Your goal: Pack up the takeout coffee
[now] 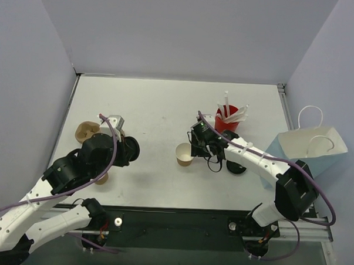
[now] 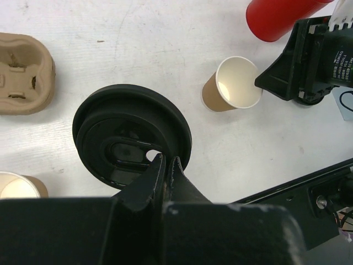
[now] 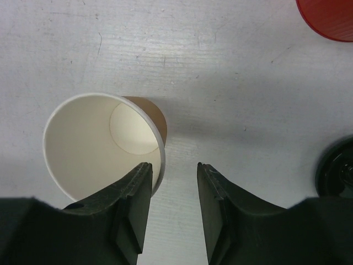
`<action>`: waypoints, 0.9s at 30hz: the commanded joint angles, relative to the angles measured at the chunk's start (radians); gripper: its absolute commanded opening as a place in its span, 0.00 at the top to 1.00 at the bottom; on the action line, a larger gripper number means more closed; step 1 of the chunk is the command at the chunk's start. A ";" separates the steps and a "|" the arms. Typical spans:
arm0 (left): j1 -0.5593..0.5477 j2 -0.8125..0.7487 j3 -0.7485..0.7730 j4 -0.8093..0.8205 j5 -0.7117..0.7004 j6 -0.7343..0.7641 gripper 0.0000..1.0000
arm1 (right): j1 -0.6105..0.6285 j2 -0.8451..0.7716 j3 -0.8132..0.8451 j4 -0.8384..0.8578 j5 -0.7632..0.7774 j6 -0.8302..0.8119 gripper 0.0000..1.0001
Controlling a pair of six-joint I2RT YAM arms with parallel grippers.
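Top external view: tan cup (image 1: 184, 154), kraft outside, white inside, upright and without a lid, standing just beside the right gripper (image 1: 195, 146). Black lid (image 1: 131, 148): round plastic, carried by the left gripper (image 1: 127, 150), well apart from the cup. In the left wrist view the left gripper (image 2: 165, 163) is pinched tight on the lid's near rim, so the lid (image 2: 132, 135) juts out ahead of the fingers above the table (image 2: 165, 49), and the cup (image 2: 234, 84) lies ahead and to the right. In the right wrist view the right gripper (image 3: 174, 171) is parted to a middling gap with nothing gripped; the cup (image 3: 105, 146) sits ahead and left, its rim meeting the left finger (image 3: 135, 190). Whether that finger dips inside the mouth I cannot tell. Also present: a second black lid (image 3: 336, 171) to the right of the right gripper, a red cup (image 1: 226, 118) of straws beyond it, and a blue bag (image 1: 308, 147) well off to its right. Step judged: lidding, before any bagging. Next move likely calls for the right gripper to steady the cup wall while the lid is brought level over the mouth and pressed on squarely.
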 commanded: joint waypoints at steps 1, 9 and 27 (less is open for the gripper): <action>0.009 -0.022 0.010 -0.032 -0.034 -0.030 1.00 | 0.024 0.045 0.053 0.004 0.001 0.008 0.63; 0.013 -0.036 0.012 -0.060 -0.050 -0.054 1.00 | 0.105 0.091 0.090 0.006 0.022 0.085 0.75; 0.012 0.138 0.070 -0.008 0.031 -0.022 1.00 | 0.205 0.092 0.116 -0.025 0.062 0.188 0.67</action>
